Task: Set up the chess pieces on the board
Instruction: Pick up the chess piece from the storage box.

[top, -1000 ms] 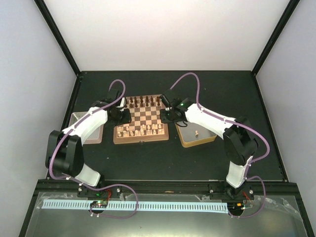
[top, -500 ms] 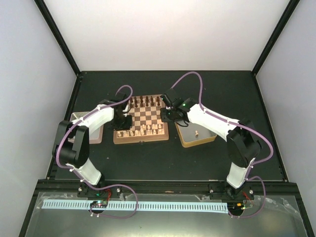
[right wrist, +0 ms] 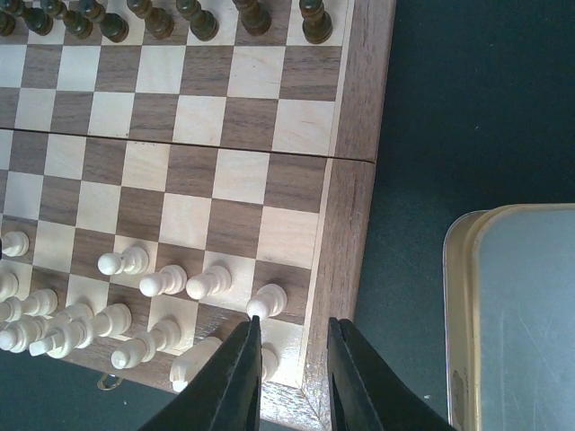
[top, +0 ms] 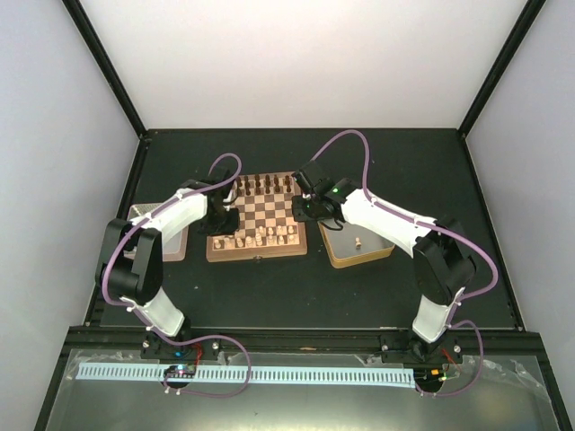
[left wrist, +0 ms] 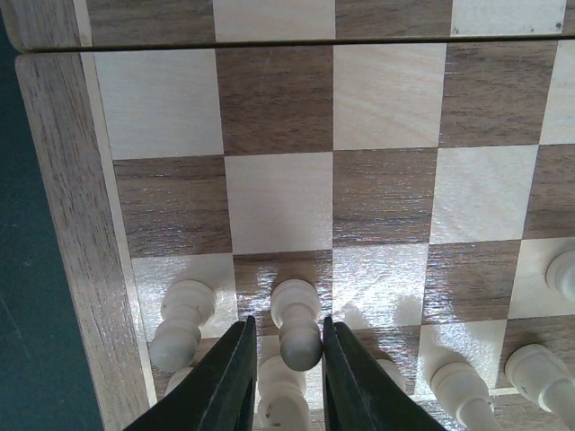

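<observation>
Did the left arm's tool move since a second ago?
Yes. The left tool came down over the board's left edge.

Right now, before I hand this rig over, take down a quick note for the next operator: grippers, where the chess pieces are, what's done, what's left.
Left gripper: jaws close on either side of a pale pawn near the left edge of the board; grip not confirmed.
Right gripper: open, empty, over the board's right edge.
Done: most pale chess pieces fill the near two rows; dark chessmen line the far side.
Left: one pale piece sits in the gold-rimmed tin, not yet placed.
</observation>
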{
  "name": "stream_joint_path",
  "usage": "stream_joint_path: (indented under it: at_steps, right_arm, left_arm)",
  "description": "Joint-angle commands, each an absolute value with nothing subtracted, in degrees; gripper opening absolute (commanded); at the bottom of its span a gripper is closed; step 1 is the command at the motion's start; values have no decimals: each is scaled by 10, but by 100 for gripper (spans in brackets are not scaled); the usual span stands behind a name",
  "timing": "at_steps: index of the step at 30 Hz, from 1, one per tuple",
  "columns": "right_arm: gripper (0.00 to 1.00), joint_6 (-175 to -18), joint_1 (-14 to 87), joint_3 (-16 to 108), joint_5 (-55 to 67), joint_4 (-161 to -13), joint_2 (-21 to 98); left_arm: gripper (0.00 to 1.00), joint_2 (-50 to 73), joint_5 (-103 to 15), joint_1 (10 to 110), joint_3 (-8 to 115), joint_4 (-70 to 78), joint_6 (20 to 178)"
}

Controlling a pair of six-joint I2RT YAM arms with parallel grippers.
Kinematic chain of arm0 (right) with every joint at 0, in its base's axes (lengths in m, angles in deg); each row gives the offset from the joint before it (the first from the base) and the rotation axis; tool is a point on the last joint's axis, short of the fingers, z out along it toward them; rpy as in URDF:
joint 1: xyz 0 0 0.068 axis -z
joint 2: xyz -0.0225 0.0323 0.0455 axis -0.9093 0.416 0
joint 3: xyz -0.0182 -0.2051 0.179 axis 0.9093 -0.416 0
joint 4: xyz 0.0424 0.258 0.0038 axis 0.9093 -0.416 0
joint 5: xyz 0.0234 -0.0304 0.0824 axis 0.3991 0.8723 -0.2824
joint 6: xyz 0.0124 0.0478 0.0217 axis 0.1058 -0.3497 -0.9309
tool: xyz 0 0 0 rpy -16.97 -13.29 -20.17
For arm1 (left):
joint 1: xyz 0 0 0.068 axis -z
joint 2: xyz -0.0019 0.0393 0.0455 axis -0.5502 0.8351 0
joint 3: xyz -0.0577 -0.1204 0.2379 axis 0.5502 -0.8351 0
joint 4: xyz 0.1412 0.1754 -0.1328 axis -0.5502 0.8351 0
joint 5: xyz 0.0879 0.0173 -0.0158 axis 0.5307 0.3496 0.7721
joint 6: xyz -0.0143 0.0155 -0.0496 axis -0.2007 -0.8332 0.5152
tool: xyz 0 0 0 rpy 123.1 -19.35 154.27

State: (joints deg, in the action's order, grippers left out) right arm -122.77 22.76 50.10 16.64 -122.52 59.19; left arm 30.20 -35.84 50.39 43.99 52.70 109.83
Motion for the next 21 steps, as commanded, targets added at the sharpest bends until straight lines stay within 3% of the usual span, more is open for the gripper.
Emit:
stream_joint_path:
  at_steps: [1,7,13,21]
  right_arm:
    - [23,-1228,230,501,180,-1223,574]
    - [24,-1237,247,477,215,-1221,531]
    - [25,-1255,324,369,238,-1186,462]
    - [25,-1331,402,322,244,-1161,514]
  left_arm:
    - [25,305,-360,508,461,534,1097]
    - [34,275,-366,508,468,540,1100]
    - [40,204,-424,508,467,506,1093]
    - [47,96,-517,508,428,405,1092]
